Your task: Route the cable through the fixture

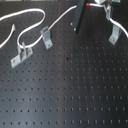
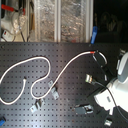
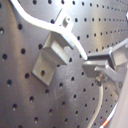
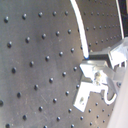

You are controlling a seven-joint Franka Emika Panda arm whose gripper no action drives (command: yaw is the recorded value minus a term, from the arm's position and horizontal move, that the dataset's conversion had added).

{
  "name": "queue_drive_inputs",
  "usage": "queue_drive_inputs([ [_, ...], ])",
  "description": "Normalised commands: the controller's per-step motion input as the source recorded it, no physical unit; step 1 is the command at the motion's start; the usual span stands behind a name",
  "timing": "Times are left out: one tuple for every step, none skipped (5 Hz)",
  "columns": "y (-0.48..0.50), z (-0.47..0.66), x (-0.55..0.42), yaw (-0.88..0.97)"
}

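I see the gripper (image 1: 89, 4) cut off at the first exterior view's top edge; its fingers are blurred in both wrist views, so I cannot tell their gap. The cable (image 2: 65, 70) loops across the pegboard (image 1: 75, 85), its red band (image 2: 92, 52) by the gripper. It passes over one bracket (image 3: 52, 52). Another bracket (image 1: 114, 35) stands near the first exterior view's right edge. Board below lies open

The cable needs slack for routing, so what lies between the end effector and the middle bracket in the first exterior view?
Only the cable itself, crossing bare pegboard from the end effector to the bracket, and a dark slanted bar hiding part of it, as the first exterior view shows.
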Motion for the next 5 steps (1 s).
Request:
queue_drive_inputs([
  [0.003, 0.49, 0.005, -0.02],
  [-0.014, 0.00, -0.023, 0.00],
  [-0.166, 0.01, -0.376, 0.00],
  [-0.107, -0.01, -0.521, -0.07],
  [0.068, -0.15, -0.309, -0.02],
])
